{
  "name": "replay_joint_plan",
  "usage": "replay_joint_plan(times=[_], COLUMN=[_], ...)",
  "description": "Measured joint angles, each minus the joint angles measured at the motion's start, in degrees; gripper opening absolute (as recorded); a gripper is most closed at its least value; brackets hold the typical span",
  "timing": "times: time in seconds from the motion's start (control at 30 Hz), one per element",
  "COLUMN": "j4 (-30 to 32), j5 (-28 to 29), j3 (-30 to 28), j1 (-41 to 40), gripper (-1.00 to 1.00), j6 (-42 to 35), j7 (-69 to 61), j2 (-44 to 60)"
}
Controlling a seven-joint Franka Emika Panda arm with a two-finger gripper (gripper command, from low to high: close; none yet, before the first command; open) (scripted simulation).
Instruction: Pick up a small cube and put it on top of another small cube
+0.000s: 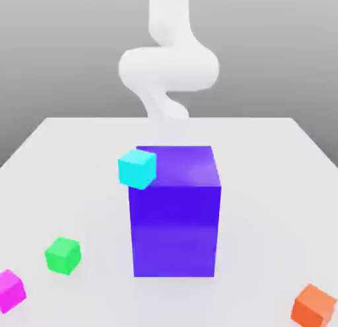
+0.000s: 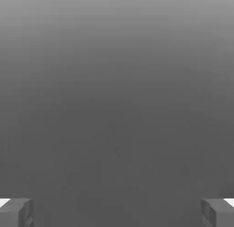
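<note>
The small magenta-pink cube sits on the white table at the front of the exterior view's left, partly cut by the frame edge. A small green cube lies just to its right and a little farther back. The white arm rises at the back, behind the large blue-purple cube, far from the small cubes. The hand view shows my gripper open, with its fingertips wide apart. Nothing lies between them, and only plain grey lies beyond.
A small cyan cube shows at the large cube's upper left corner; I cannot tell whether they touch. A small orange cube lies at the front of the exterior view's right. The table ends at a far edge behind the arm.
</note>
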State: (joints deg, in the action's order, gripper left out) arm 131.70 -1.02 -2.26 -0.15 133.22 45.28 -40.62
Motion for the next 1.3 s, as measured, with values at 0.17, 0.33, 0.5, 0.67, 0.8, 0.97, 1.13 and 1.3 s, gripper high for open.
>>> replay_joint_plan(times=[0.17, 0.33, 0.5, 0.67, 0.8, 0.97, 1.13, 1.3], j4=[-0.19, -0.37, -0.56, -0.76, -0.88, -0.95, -2.87, -3.19], j5=[-2.51, -5.5, -8.91, -12.21, -13.9, -14.69, -19.04, -19.71], j3=[-4.63, -8.89, -12.58, -14.69, -15.61, -17.45, -13.93, -13.16], j1=[-0.5, -1.38, -2.83, -6.72, -9.13, -12.33, -16.46, -17.1], gripper=[0.0, 0.0, 0.0, 0.0, 0.0, 0.0, 0.0, -1.0], j6=[2.9, 5.71, 8.47, 11.22, 13.54, 16.67, 23.12, 24.05], j7=[-1.45, -3.27, -5.38, -7.4, -8.36, -8.63, -11.75, -12.23], j2=[10.68, 21.04, 31.47, 41.91, 50.08, 60.0, 70.31, 71.6])
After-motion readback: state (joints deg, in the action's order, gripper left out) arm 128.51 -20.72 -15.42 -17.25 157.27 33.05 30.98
